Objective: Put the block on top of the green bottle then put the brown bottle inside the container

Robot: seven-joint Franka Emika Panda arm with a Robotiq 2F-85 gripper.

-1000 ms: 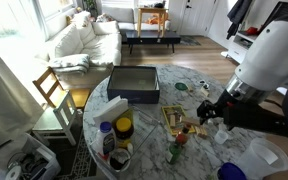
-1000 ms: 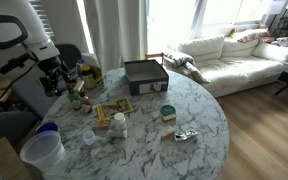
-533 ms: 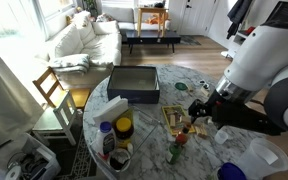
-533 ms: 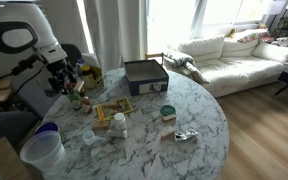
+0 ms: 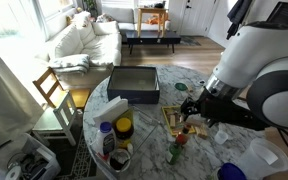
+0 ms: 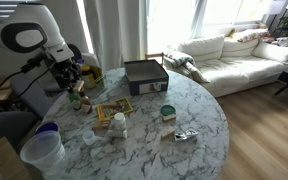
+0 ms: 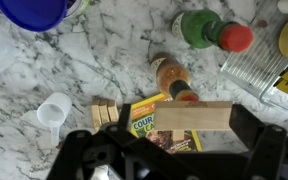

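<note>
In the wrist view a pale wooden block [image 7: 192, 116] lies crosswise between the fingers of my gripper [image 7: 166, 130], raised above the table. The jaws stand wide. Its right end sits close to the right finger; contact is unclear. Just beyond the block stands the brown bottle [image 7: 169, 76], its cap partly covered by the block. Farther off is the green bottle [image 7: 198, 27] with a red cap. The dark container [image 5: 134, 84] sits toward the far side of the round marble table [image 5: 149, 145]. In both exterior views my gripper [image 5: 190, 110] [image 6: 68, 82] hovers over the bottles.
A book [image 7: 144, 122] and small wooden blocks [image 7: 104, 115] lie under the gripper. A clear cup [image 7: 53, 112] and a blue-lidded tub [image 7: 32, 10] are nearby. A yellow-lidded jar [image 5: 124, 127] and a large plastic cup [image 6: 42, 150] stand by the table's edge.
The arm has swung in over the table toward the bottles. The jaws have stayed wide apart.
</note>
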